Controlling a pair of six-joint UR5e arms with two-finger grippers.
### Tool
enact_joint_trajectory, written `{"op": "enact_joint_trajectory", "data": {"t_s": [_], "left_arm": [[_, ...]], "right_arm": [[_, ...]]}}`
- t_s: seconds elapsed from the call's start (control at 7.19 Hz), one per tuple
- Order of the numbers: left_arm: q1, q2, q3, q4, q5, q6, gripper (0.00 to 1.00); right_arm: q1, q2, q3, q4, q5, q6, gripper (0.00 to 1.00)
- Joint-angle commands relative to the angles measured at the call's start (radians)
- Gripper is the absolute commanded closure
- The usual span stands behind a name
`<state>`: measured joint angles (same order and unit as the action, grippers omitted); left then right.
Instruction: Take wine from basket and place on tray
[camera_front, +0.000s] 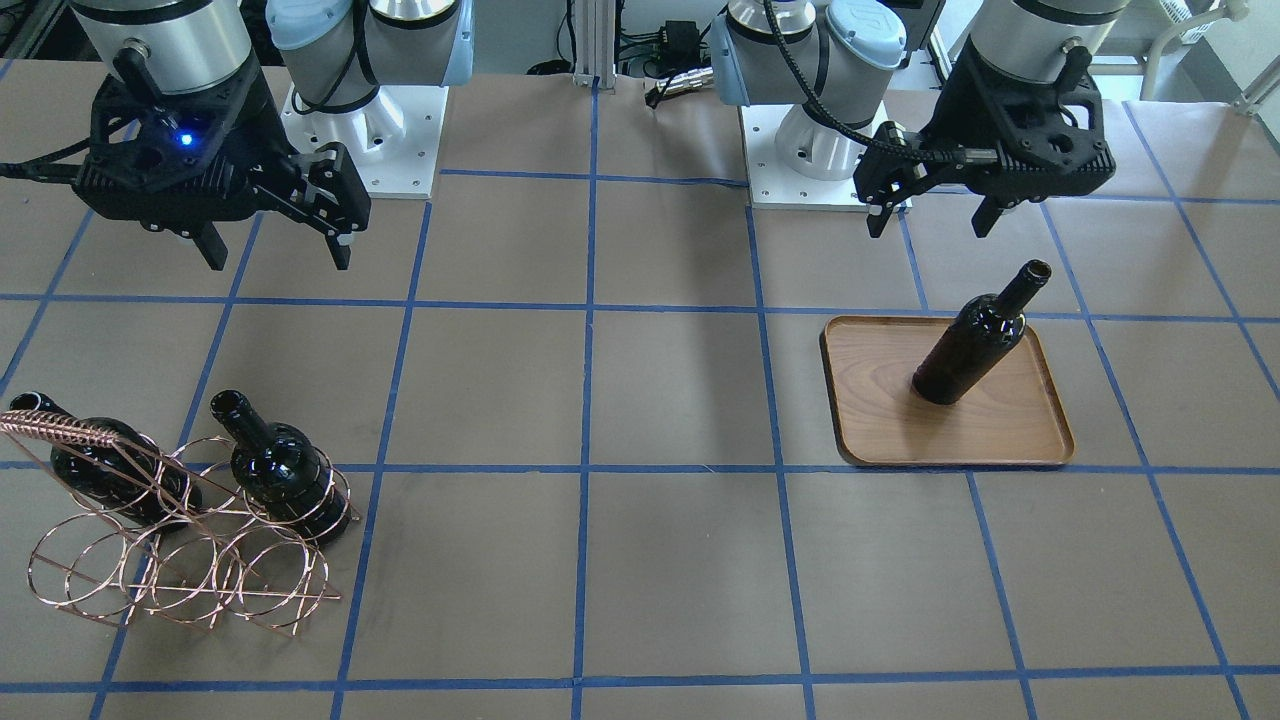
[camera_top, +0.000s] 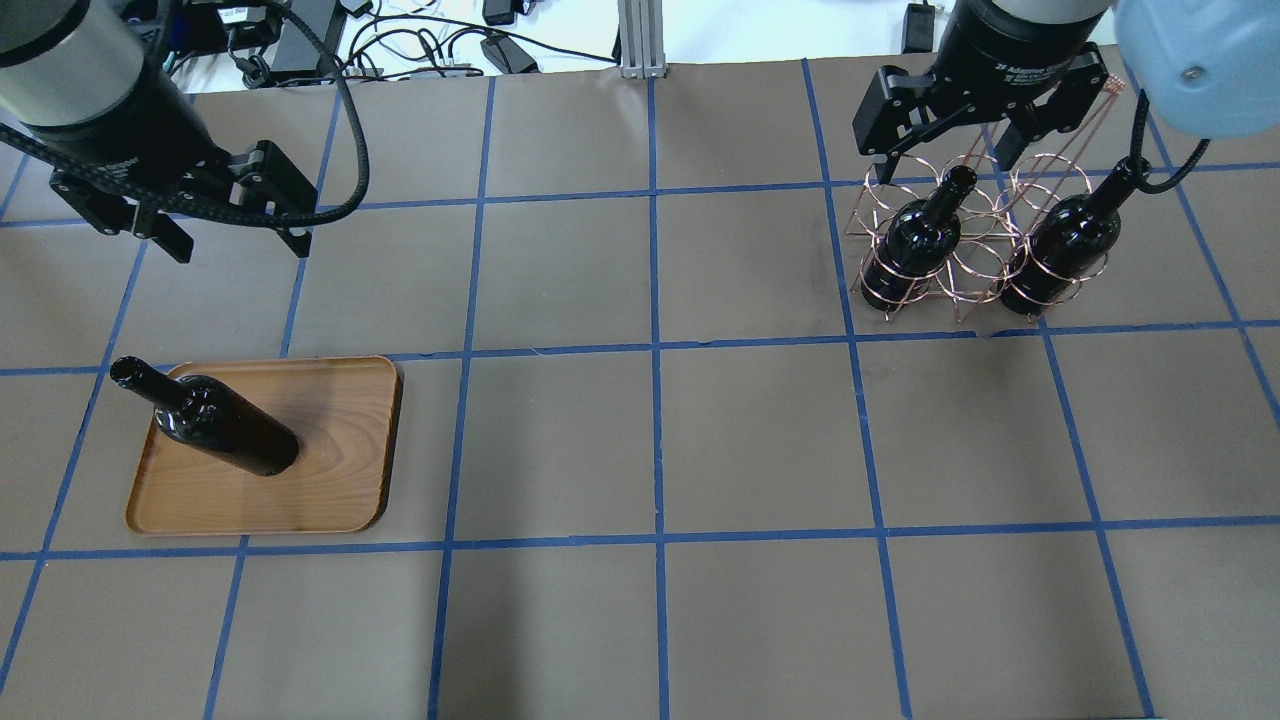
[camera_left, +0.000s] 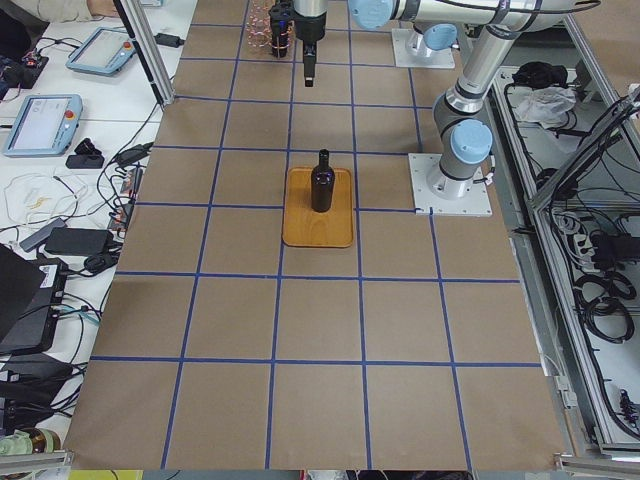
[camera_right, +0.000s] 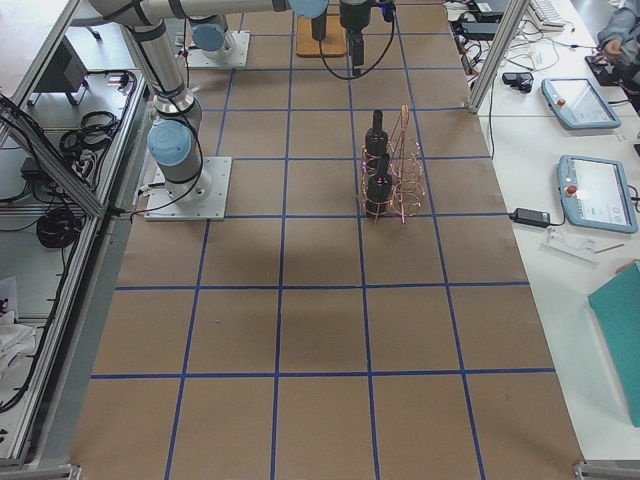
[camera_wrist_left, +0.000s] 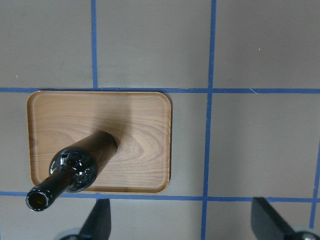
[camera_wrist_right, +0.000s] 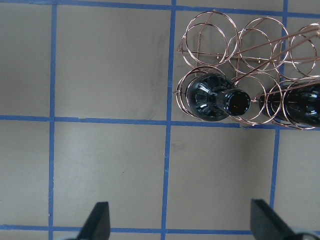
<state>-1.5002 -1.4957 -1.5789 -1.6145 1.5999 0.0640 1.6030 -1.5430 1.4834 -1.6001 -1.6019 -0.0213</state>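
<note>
One black wine bottle (camera_front: 975, 340) stands upright on the brown wooden tray (camera_front: 1000, 435); both also show in the overhead view, the bottle (camera_top: 225, 425) on the tray (camera_top: 340, 480). My left gripper (camera_top: 238, 242) hangs open and empty above the table, behind the tray. Its wrist view shows the bottle (camera_wrist_left: 80, 167) from above. The copper wire basket (camera_top: 968, 262) holds two more bottles upright (camera_top: 915, 240) (camera_top: 1065, 240). My right gripper (camera_top: 945, 160) is open and empty, high over the table, behind the basket. Its wrist view shows one bottle mouth (camera_wrist_right: 235, 102).
Brown paper with a blue tape grid covers the table (camera_top: 650, 450). The arm bases stand on white plates (camera_front: 370, 140) (camera_front: 810, 170) at the robot's edge. Cables lie beyond the table's far edge (camera_top: 400, 40).
</note>
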Motion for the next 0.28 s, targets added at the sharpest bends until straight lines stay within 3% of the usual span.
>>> {"op": "enact_joint_trajectory", "data": {"t_s": [0.0, 0.14], "left_arm": [[-0.028, 0.002, -0.004, -0.001, -0.002, -0.007, 0.0], [-0.028, 0.006, -0.004, -0.001, -0.002, -0.006, 0.0]], "right_arm": [[0.0, 0.0, 0.0, 0.0, -0.001, 0.0, 0.0], [0.0, 0.001, 0.0, 0.0, -0.003, 0.0, 0.0]]}}
